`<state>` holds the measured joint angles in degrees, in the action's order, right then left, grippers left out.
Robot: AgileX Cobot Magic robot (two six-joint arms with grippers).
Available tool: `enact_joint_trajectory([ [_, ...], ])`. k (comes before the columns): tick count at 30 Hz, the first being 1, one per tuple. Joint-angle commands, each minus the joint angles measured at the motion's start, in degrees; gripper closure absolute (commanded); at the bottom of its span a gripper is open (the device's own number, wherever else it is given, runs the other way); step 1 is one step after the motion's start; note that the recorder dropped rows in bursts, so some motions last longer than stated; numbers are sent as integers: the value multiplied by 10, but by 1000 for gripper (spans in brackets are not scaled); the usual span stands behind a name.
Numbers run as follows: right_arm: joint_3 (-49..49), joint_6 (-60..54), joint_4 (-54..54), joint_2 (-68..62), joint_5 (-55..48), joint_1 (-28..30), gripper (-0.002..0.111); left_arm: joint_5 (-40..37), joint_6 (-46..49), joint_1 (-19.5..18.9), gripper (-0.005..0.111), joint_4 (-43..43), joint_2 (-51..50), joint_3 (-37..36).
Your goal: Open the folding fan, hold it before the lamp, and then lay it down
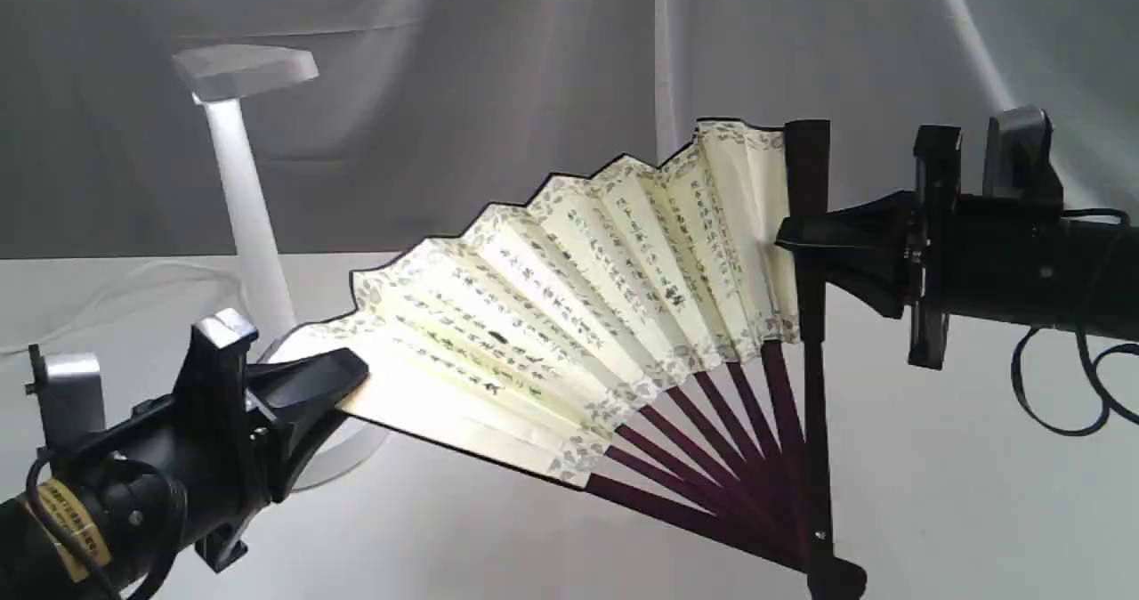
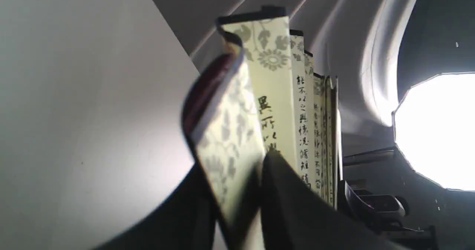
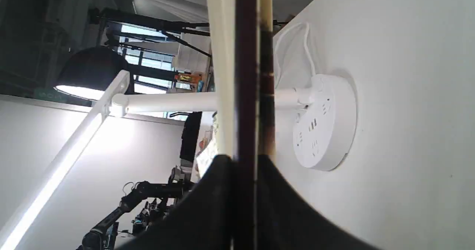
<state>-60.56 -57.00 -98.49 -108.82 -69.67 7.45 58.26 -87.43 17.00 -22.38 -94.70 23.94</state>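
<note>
Now doing: the fan (image 1: 569,315) is looking open, and the two arms are holding it up in front of the lamp (image 1: 245,182), so I think the showing step is going on.
Fan: it is hanging in the air above the table (image 1: 961,475), spread like a big slice, with its pointy bottom end low on the right, close to the table.
Lamp: it is standing behind the fan's left end, and its round foot is partly hiding behind the fan.
Left gripper (image 1: 356,376): it is pinching the fan's left edge between its fingers.
Right gripper (image 1: 785,237): it is squeezing tight on the black end stick (image 1: 808,159), which is standing straight up.
Next: I think laying the fan down is coming. Both arms are going to have to go down together, tipping it flat, and only then letting go.
Watch out: pulling apart could be tearing the paper, and one side dropping first could be folding the fan shut.
</note>
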Motion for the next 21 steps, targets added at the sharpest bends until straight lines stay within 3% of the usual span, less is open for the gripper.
enact_joint_trajectory([
  [1,-2,-8,-1,5,-3,-1,108,-1,2,-1,107,-14,-1,2],
  [6,-2,-11,-2,5,-3,-1,108,34,-8,-1,107,-38,1,2],
  [10,-2,-12,-15,5,-3,-1,108,112,-20,-1,107,-17,1,-29],
  [14,-2,-12,-15,5,-3,-1,108,117,-26,-1,107,41,3,-87],
  [21,-2,-12,-15,5,-3,1,108,117,-3,-1,107,65,30,-145],
])
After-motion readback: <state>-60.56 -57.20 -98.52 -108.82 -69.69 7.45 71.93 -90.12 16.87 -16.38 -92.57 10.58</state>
